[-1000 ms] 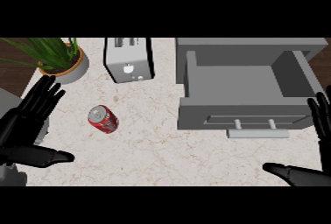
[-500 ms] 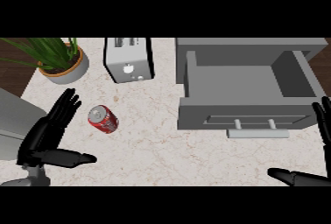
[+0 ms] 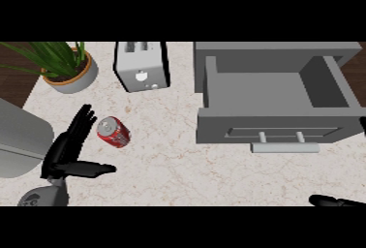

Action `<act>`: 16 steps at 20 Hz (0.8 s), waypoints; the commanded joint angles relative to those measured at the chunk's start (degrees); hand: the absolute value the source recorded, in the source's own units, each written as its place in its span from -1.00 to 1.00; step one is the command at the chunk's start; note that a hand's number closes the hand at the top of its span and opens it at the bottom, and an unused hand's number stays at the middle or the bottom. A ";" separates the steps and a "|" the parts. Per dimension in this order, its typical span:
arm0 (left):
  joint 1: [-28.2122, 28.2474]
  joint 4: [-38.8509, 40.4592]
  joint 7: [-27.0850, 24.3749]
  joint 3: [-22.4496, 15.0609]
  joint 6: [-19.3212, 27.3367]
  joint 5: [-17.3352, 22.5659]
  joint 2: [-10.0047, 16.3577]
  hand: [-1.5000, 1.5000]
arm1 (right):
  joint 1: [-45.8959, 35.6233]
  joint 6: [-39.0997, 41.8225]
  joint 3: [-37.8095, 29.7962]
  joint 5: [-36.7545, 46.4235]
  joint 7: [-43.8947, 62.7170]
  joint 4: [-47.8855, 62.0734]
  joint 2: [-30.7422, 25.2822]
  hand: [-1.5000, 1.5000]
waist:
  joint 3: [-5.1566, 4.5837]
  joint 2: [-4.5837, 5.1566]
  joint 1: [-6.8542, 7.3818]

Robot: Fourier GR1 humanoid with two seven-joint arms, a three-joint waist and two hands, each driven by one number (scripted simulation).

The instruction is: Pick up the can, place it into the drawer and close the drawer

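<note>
Just right of the open, straight-fingered left robot hand [image 3: 67, 152] lies the can [image 3: 113, 131].

You face a home kitchen: a white toaster [image 3: 143, 72] and potted plant [image 3: 68, 72] stand on a marbled bench [image 3: 178, 164], an open drawer [image 3: 275, 94] alongside.

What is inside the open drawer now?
Only bare grey floor and walls show inside the drawer. The can lies outside, on the counter. A strip behind its front wall is hidden.
</note>
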 commanded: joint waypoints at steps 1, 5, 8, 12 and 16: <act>-1.24 6.99 -5.64 0.10 0.82 -2.13 -0.09 -1.00 | 1.87 0.20 1.62 1.90 1.04 -3.63 1.56 -1.00 | 0.00 -0.02 0.03; -9.07 18.97 -7.44 1.71 2.04 -2.72 0.64 -1.00 | 0.62 1.62 -3.50 -2.51 0.33 -0.79 -0.20 -1.00 | 0.00 0.05 -0.20; -6.86 19.27 -10.01 2.59 0.26 -1.98 2.94 -1.00 | 1.69 1.72 -1.39 -0.08 1.21 -2.20 1.29 -1.00 | 0.01 -0.02 0.05; -11.94 33.71 -18.54 2.79 3.35 -4.46 0.48 -1.00 | 0.02 3.39 -3.52 -2.47 1.25 -0.90 -0.58 -1.00 | -0.02 0.10 -0.27; -19.05 45.76 -23.03 5.92 3.01 -3.66 3.10 -1.00 | 0.20 1.55 -1.59 -0.04 4.88 -5.91 0.73 -1.00 | -0.08 0.22 -0.61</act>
